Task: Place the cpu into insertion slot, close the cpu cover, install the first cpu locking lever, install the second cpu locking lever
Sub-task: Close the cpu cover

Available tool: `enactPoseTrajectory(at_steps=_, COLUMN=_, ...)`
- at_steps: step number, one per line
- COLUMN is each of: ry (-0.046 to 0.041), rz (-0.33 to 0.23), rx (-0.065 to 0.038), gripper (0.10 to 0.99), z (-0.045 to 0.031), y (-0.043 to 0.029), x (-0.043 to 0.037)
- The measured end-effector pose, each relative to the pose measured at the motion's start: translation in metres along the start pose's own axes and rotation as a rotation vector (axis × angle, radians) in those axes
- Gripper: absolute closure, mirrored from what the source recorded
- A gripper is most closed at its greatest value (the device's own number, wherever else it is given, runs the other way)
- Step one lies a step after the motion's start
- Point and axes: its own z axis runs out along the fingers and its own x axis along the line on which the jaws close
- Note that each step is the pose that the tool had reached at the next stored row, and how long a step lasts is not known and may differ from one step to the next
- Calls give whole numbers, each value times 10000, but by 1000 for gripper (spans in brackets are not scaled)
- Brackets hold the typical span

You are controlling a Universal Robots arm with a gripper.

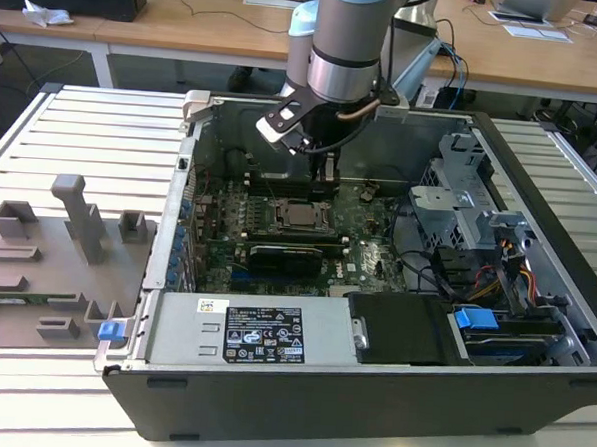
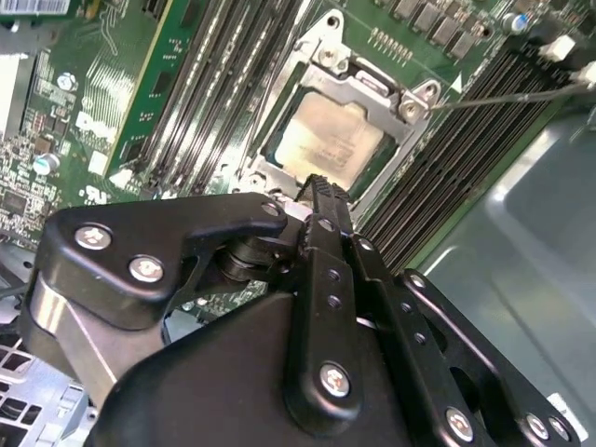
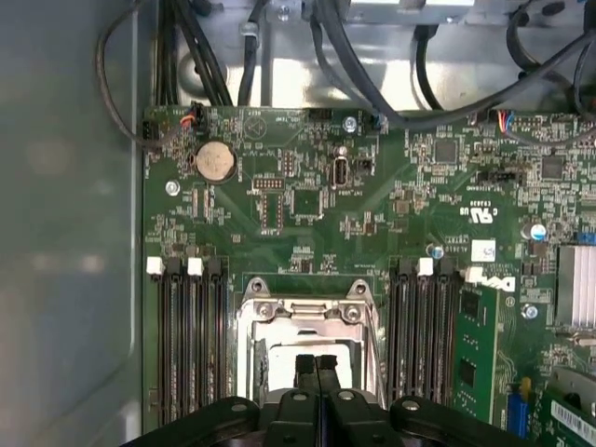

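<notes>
Cpu (image 2: 328, 138): one, silver-grey top, sits in the insertion slot (image 2: 265, 154) on the green motherboard (image 3: 307, 200), inside the open computer case (image 1: 540, 196). One cpu cover (image 3: 307, 312), a silver frame, lies flat over it, and the chip shows through its window. One locking lever (image 2: 512, 93), a thin metal rod, runs from a cover corner out over the memory slots (image 2: 466, 140); can't tell if it is latched, and a second lever is hard to make out. One gripper (image 3: 317, 365), black, fingers pressed together with nothing between them, tips right at the slot's edge; can't tell if they touch the cover. In both wrist views the gripper body hides part of the chip and slot. Two banks of memory slots, one on each side of the slot, cut off by the gripper in the first wrist view. One round coin battery (image 3: 214, 161) sits further out on the board. In the exterior view the arm (image 1: 348, 46) reaches down into the case, with one long black card (image 1: 287, 255) just beside the slot, one grey power supply box (image 1: 253, 331) along the case's near wall and one blue tab (image 1: 474, 318) by the drive bay. On the exterior view's left, one grey tray (image 1: 34, 300) of holders lies on the slatted table (image 1: 93, 133), partly cut off.
</notes>
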Motion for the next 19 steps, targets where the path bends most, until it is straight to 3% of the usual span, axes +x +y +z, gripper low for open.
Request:
enactPoseTrajectory(at_steps=3, ry=1, rz=-1, rx=0, gripper=980, z=9, y=-86, x=1)
enactPoseTrajectory(at_steps=10, ry=0, rz=-1, rx=0, gripper=980, z=24, y=-188, x=2)
enactPoseTrajectory(at_steps=13, ry=1, rz=-1, rx=-1, gripper=980, z=40, y=-289, x=4)
enactPoseTrajectory(at_steps=19, ry=1, rz=-1, rx=0, gripper=980, z=126, y=-393, x=5)
